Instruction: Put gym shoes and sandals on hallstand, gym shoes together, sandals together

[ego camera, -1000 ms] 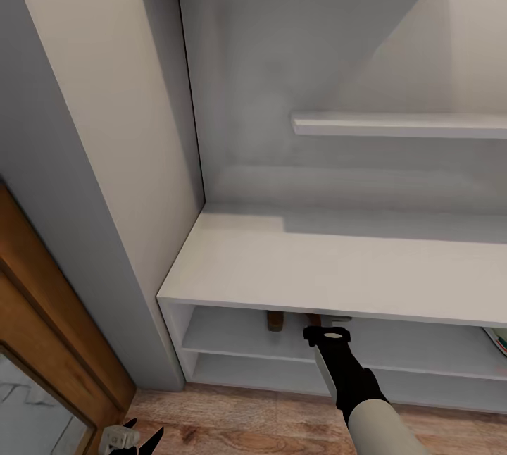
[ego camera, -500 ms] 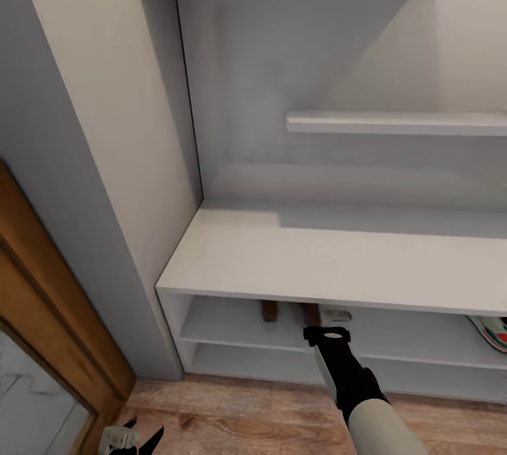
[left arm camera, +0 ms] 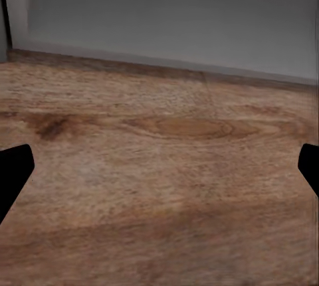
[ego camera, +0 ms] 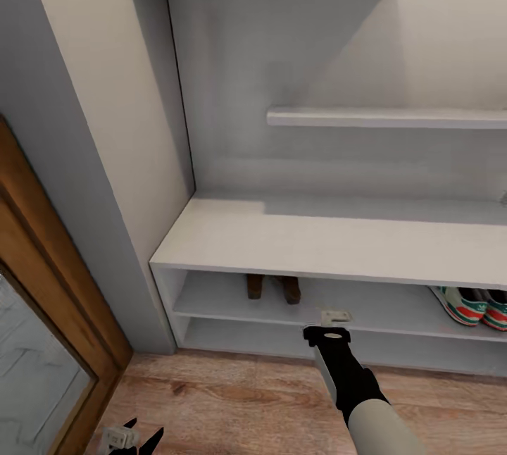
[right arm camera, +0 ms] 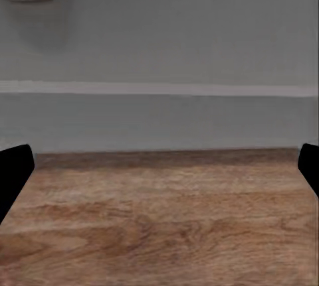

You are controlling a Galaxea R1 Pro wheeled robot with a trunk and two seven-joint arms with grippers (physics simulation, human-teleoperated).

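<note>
Both sandals [ego camera: 272, 289] and both gym shoes [ego camera: 473, 305] sit on the rack's [ego camera: 324, 247] upper shelf slot, each pair side by side. Left gripper [left arm camera: 159, 163] and right gripper [right arm camera: 159, 166] are spread, empty, over the floor [ego camera: 232, 399]. No legible writing.

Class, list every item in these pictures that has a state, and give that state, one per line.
sandals: side by side on the hallstand's upper shelf slot
gym shoes: side by side on the same slot
hallstand: bench top bare
left gripper: open, empty
right gripper: open, empty
</note>
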